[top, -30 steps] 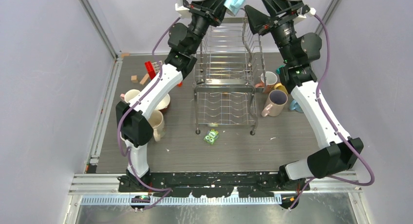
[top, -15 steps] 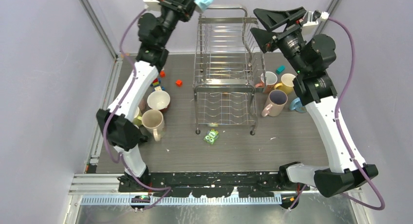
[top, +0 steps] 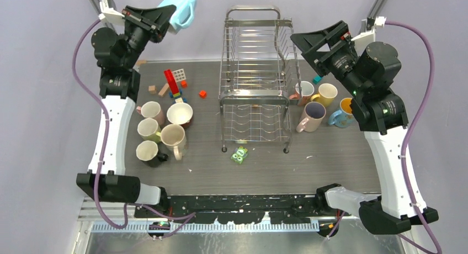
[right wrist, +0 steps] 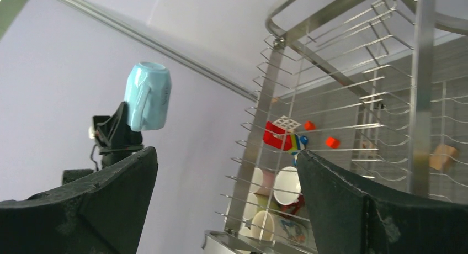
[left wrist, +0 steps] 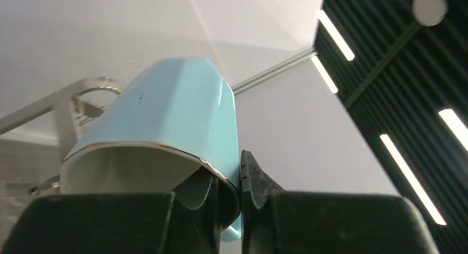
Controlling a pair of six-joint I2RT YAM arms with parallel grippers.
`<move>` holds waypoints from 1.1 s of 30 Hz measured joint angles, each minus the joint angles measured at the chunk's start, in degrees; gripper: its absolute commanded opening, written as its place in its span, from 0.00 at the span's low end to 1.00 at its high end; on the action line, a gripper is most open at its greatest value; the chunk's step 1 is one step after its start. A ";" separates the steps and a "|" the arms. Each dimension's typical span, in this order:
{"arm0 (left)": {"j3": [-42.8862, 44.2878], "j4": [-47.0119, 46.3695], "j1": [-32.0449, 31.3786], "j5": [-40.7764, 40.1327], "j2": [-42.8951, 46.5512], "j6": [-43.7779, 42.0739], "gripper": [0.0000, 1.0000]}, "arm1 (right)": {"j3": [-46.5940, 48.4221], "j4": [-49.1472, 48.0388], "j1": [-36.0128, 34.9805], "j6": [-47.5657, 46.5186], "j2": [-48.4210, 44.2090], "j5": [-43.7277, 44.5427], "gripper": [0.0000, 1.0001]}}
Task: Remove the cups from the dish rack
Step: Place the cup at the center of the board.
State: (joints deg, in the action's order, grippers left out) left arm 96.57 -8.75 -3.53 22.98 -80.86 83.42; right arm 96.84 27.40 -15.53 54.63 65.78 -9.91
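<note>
Your left pincer is pinching the light blue cup by its rim, high over the cups standing at left. Your right pincer is gaping wide, empty.

We worked in a lab test cell: plain lavender panels in aluminium framing boxed the table, under ceiling strip lights.

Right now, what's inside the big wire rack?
No cups show inside the dish rack; its wire shelves look bare. A small brown piece shows through the wires, in it or beneath, I cannot tell. The left gripper holds a light blue cup outside it.
</note>
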 measured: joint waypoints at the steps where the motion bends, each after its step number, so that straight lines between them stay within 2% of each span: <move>1: -0.31 2.21 0.42 0.74 0.98 -1.88 0.00 | 0.39 1.53 0.00 -1.11 -0.02 0.39 1.00; 6: -0.50 17.44 1.22 2.32 4.70 -13.97 0.00 | 1.31 7.21 0.00 -5.27 -0.04 2.38 1.00; 11: 2.01 36.48 1.25 0.94 5.40 -28.09 0.00 | 1.70 12.04 0.00 -8.66 -0.50 5.03 1.00; 16: 1.97 49.33 1.25 -1.42 5.99 -38.58 0.00 | 1.42 14.93 0.00 -11.06 -2.34 8.07 1.00; 20: 1.44 55.91 -0.35 -3.39 6.49 -44.98 0.00 | 0.92 16.00 0.00 -12.59 -4.50 10.51 1.00; 23: 0.70 59.71 -3.89 -6.12 6.73 -49.16 0.00 | 0.85 16.98 0.00 -13.64 -5.60 12.00 1.00; 33: -5.05 65.20 -15.34 -13.57 5.57 -57.24 0.00 | 0.63 18.23 0.00 -15.78 -8.04 15.32 1.00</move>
State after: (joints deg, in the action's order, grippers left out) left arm 91.53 56.45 -18.87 9.41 -75.29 26.17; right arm 97.47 45.63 -15.53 38.85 57.74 5.41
